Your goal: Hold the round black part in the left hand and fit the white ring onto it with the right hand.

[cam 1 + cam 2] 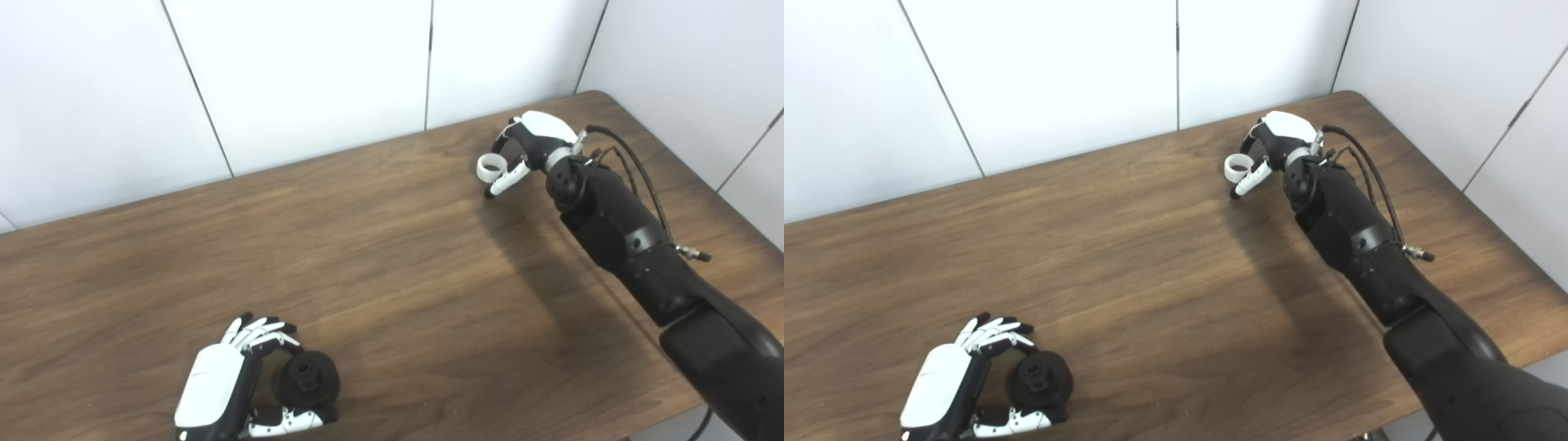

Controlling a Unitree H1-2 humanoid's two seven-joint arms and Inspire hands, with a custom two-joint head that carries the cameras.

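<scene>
- left hand [229, 383] near front-left edge of the wooden table [392, 275], fingers and thumb curled around the round black part [306, 378]; it has hold of it
- black part sits between fingers [263, 331] above and thumb [288, 421] below, stepped hub facing up and to the right; can't tell if it's lifted or resting on the wood
- right hand [1268, 150] far back-right on the table, arm stretched out, close to the white wall panels [1041, 79]
- white ring [1236, 166] at that hand's left side, between curled fingers and thumb [1251, 179]; hand not yet closed on it
- ring rests on the tabletop, opening facing up
- ring and black part well apart, opposite corners of the table
</scene>
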